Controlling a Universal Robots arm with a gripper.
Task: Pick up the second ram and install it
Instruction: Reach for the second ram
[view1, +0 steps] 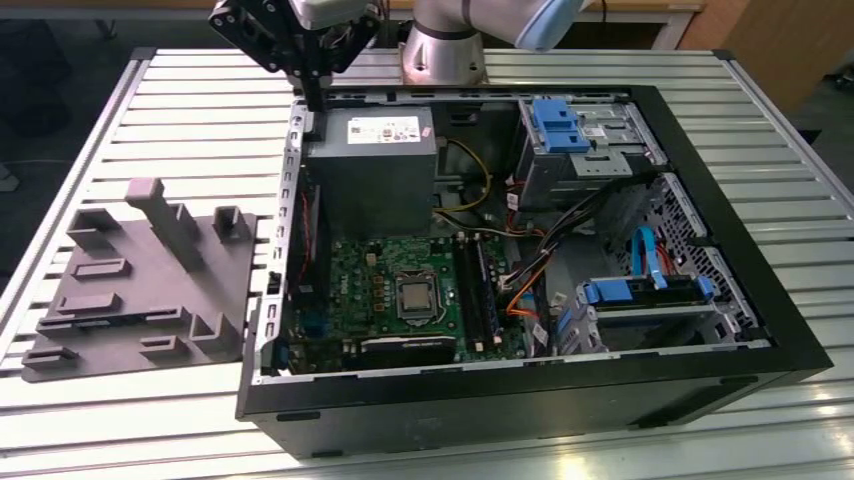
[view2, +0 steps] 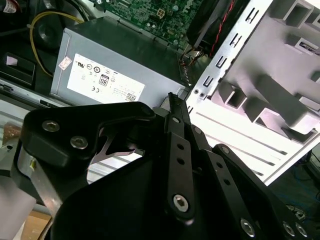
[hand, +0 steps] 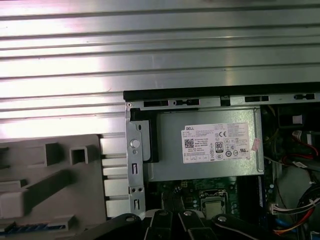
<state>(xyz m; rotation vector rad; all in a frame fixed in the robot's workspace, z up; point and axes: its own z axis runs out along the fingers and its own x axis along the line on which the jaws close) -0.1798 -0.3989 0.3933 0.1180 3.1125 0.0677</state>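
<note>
Second ram (hand: 30, 227) rests in tray (hand: 85, 200), first wrist view.

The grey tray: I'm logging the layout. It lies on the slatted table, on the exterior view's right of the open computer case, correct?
Not quite. The grey tray lies on the slatted table, on the exterior view's left of the open computer case, not its right, as the exterior view shows.

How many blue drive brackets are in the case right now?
2. The far bracket sits at the back end of the case; the near bracket lies toward the exterior view's right, by the side wall. Others may be hidden under cables.
</note>
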